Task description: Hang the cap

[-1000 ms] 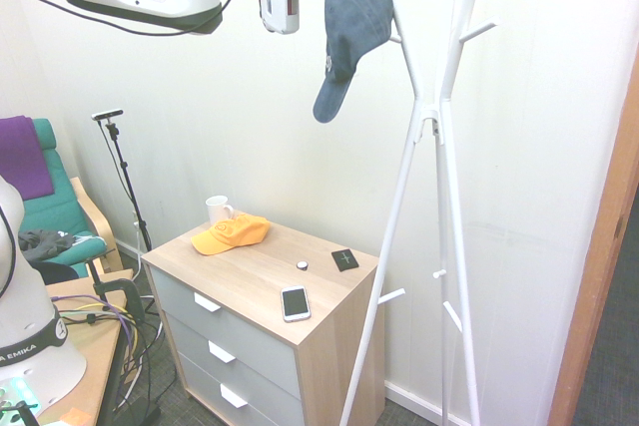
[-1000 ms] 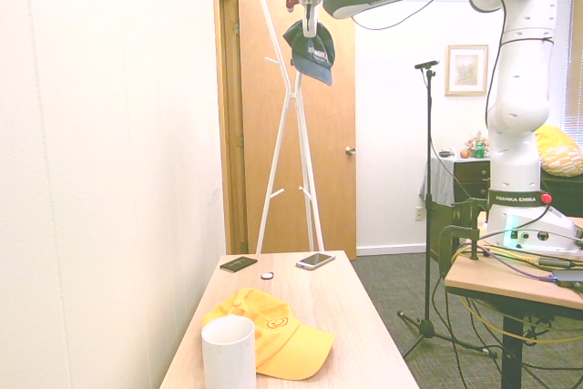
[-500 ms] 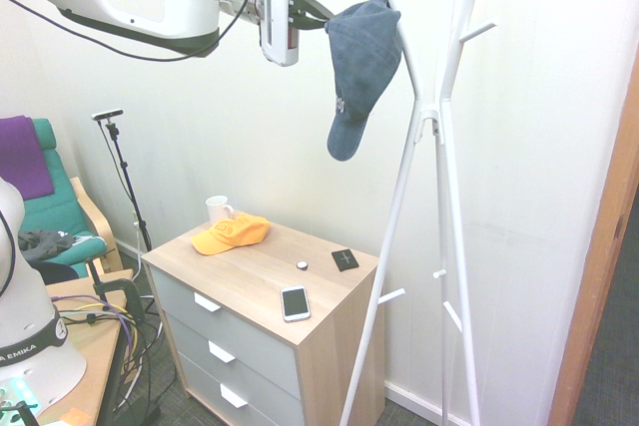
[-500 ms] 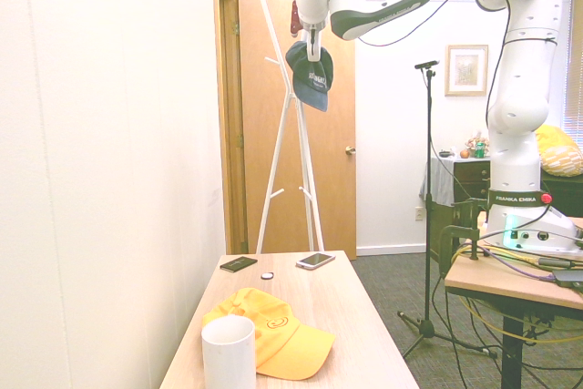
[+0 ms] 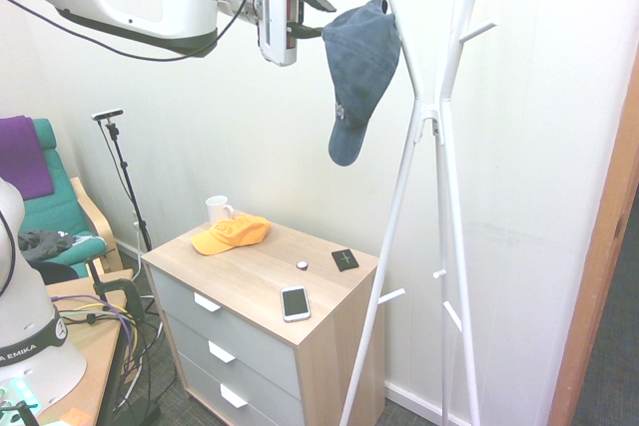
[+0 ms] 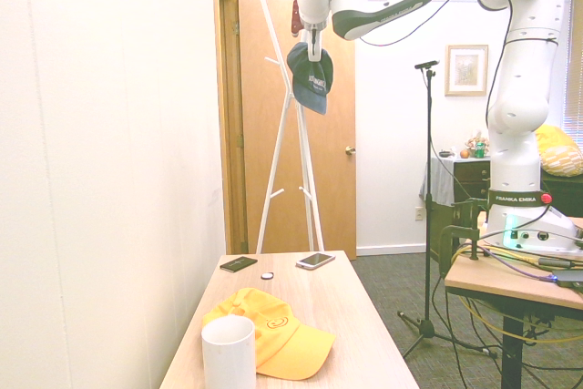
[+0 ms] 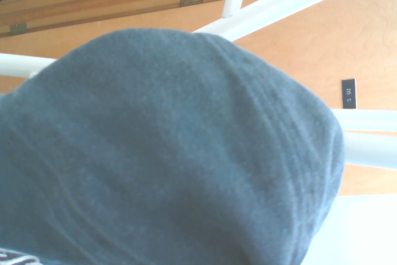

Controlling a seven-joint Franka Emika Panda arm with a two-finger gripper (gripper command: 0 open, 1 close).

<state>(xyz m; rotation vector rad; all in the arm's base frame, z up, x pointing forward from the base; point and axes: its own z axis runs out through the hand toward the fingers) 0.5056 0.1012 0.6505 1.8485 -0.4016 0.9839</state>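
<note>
my arm reaches level across the upper left of the frame; my tool (image 5: 321, 13) is spread beside the cap (image 5: 357, 72), which hangs on the rack (image 5: 431, 147).

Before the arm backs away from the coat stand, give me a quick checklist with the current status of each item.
1. Navy cap hangs against the white coat stand: ok.
2. Cap actually seated on a peg: cannot tell, the cap hides the contact.
3. Gripper fingers spread and off the cap fabric: ok in the first exterior view, with a gap showing.
4. Brim hangs downward, free of the dresser: ok.
5. Orange cap, mug and phone sit low on the dresser, out of the retreat path: ok.
</note>
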